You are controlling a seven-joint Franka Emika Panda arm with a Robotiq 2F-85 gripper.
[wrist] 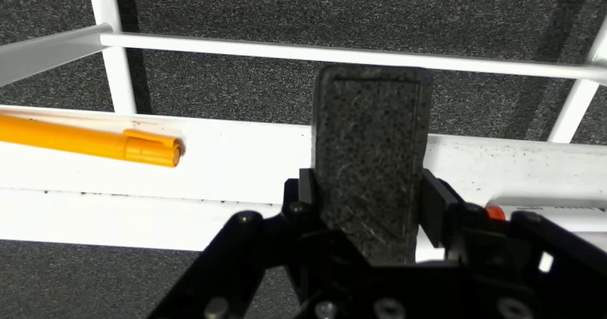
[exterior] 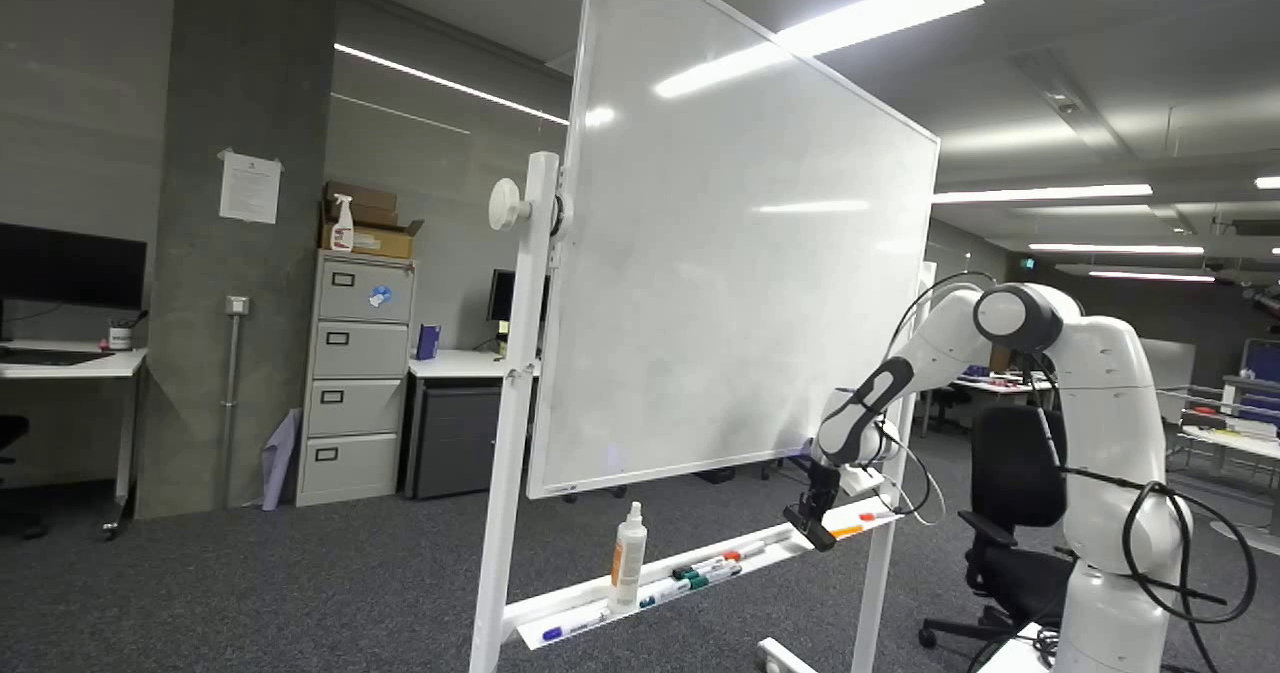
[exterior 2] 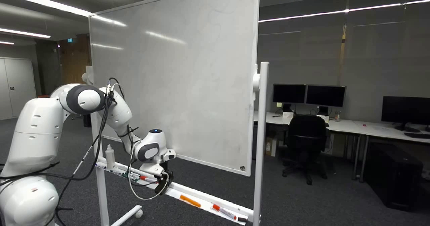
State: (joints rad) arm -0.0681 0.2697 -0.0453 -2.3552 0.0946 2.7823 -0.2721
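My gripper is shut on a dark rectangular eraser, with one finger pad against each long side. The eraser's flat speckled face shows in the wrist view. In both exterior views the gripper is at the white pen tray below the whiteboard. The eraser appears tilted over the tray; whether it touches the tray is unclear. An orange pen lies in the tray on one side. A marker with a red end lies on the other, partly hidden by a finger.
A white spray bottle stands on the tray beside several markers. Another red-capped marker lies near the tray's end. White stand posts rise at the board's sides. A black chair stands behind the arm.
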